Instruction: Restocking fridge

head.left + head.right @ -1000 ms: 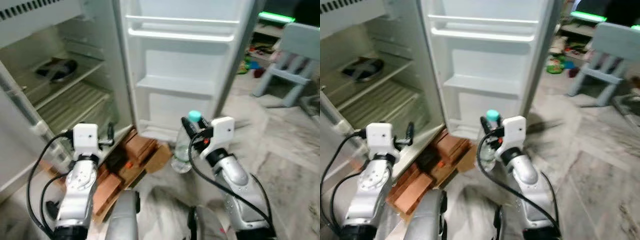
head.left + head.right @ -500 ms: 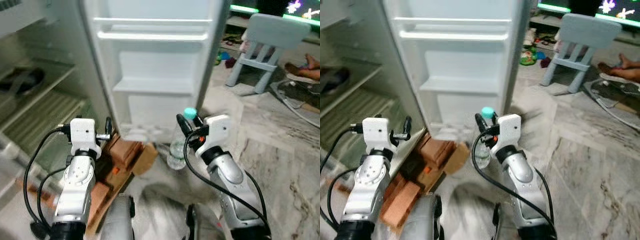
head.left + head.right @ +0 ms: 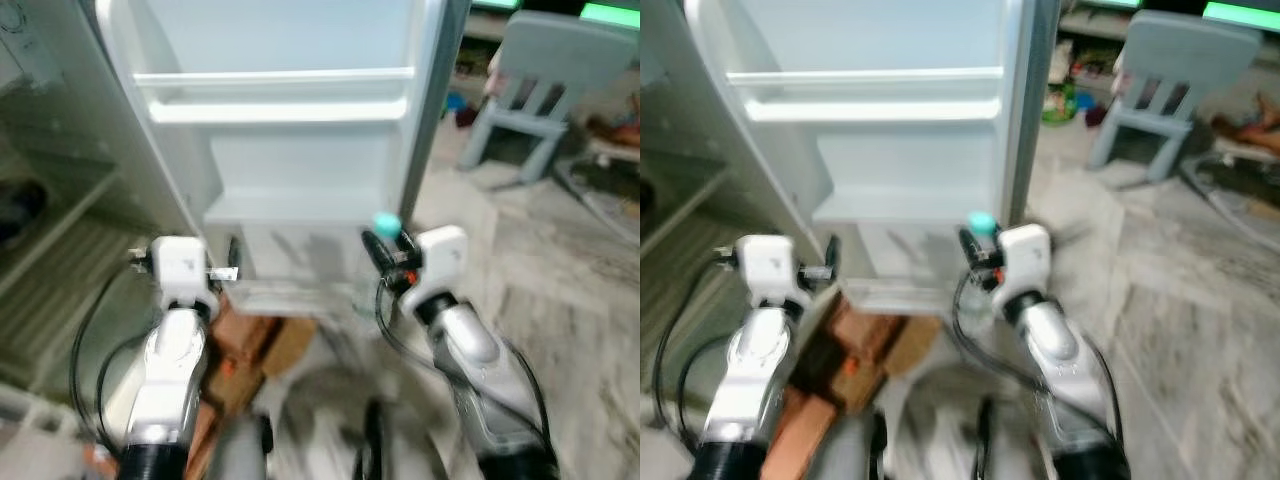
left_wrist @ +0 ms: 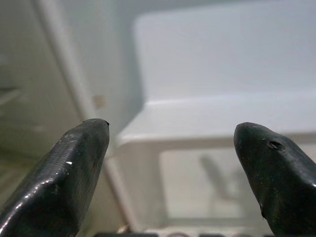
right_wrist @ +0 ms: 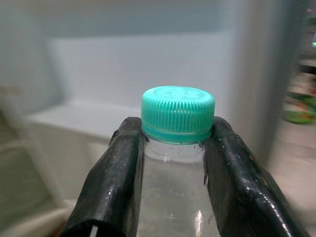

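- Right gripper point(image 5: 175, 143) is clamped on a clear bottle point(image 5: 173, 197), one black finger point(image 5: 116, 182) on each side of the neck, right under the teal cap point(image 5: 177, 113). So the bottle hangs from the fingertips, with the cap poking up above them.
- In the head views the bottle sits up off the floor in front of the open fridge door point(image 3: 290, 150), near its lower shelf point(image 3: 290, 210), roughly centre of the scene. The teal cap point(image 3: 386, 223) is the easy bit to spot; the body is pretty blurred there.
- Left gripper point(image 4: 173, 163) is wide open and holding nothing, with both fingers point(image 4: 64, 173) far apart. It's aimed at the same door's white shelf, and sits to the left of the bottle, well apart from it.
- Left of the door is the fridge point(image 3: 60, 250) interior, with wire shelves. There's something dark on one of them at the far left, can't tell what it is.
- Brown cardboard point(image 3: 855, 350) lies on the floor near the foot of the fridge, between the two arms.
- Far right: a pale blue chair point(image 3: 545, 70) on the marble-look floor point(image 3: 570, 300), with some colourful clutter beyond it.
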Robot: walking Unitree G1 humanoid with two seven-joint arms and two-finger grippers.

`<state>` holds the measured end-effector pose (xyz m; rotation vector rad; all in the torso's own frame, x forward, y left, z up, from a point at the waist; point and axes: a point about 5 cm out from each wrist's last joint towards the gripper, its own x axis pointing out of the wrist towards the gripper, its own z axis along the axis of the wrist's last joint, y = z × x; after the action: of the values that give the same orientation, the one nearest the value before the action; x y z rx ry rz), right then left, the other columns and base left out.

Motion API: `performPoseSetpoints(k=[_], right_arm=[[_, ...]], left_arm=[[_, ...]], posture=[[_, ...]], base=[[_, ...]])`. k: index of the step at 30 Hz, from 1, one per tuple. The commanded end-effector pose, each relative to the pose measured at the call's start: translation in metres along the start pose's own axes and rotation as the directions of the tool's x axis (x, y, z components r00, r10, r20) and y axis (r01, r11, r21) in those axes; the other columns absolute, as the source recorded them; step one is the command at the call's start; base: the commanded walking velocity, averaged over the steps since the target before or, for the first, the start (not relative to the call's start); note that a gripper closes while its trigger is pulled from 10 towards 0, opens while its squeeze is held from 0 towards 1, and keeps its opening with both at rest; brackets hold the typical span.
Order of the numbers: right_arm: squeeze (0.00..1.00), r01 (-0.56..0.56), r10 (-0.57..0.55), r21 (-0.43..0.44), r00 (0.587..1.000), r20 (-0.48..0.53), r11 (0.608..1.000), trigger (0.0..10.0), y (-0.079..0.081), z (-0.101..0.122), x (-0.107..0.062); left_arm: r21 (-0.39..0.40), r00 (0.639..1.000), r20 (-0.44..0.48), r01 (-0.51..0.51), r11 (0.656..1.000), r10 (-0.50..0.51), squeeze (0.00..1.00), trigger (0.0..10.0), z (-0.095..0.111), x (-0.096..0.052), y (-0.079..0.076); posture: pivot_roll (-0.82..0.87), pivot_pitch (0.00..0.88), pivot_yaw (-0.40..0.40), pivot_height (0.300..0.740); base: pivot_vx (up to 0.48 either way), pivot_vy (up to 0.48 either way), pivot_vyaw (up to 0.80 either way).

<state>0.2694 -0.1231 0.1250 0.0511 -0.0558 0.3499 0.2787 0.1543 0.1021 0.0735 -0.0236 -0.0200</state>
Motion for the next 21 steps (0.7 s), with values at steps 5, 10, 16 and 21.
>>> performPoseSetpoints(k=[5, 10, 16, 21], right_arm=[[0.0, -0.038, 0.038, 0.006, 0.998, 0.046, 0.999, 10.0, 0.0101, 0.0084, 0.0047], [0.0, -0.039, 0.038, 0.007, 0.998, 0.041, 0.999, 10.0, 0.0098, 0.0071, 0.0034], [0.0, -0.042, 0.042, 0.007, 0.999, 0.034, 0.999, 10.0, 0.0104, 0.0057, 0.0026], [0.0, -0.044, 0.043, 0.005, 0.999, 0.033, 0.999, 10.0, 0.0103, 0.0057, 0.0024]], left_arm=[[0.015, 0.999, -0.004, -0.037, 0.999, 0.037, 0.0, 10.0, 0.0002, -0.0004, 0.0119], [0.011, 0.999, -0.012, -0.04, 0.999, 0.04, 0.0, 10.0, -0.0008, -0.0013, 0.0114], [0.002, 0.999, -0.029, -0.039, 0.999, 0.039, 0.0, 10.0, -0.003, -0.0021, 0.0118], [0.003, 0.999, -0.024, -0.037, 0.999, 0.037, 0.0, 10.0, -0.0025, -0.0022, 0.0114]], posture=[[0.06, 0.062, 0.009, 0.637], [0.06, 0.062, 0.008, 0.637], [0.06, 0.063, 0.007, 0.637], [0.06, 0.063, 0.006, 0.637]], base=[[0.141, 0.0, 0.0], [0.0, 0.0, 0.0], [0.0, 0.16, 0.0], [0.0, 0.429, 0.0]])
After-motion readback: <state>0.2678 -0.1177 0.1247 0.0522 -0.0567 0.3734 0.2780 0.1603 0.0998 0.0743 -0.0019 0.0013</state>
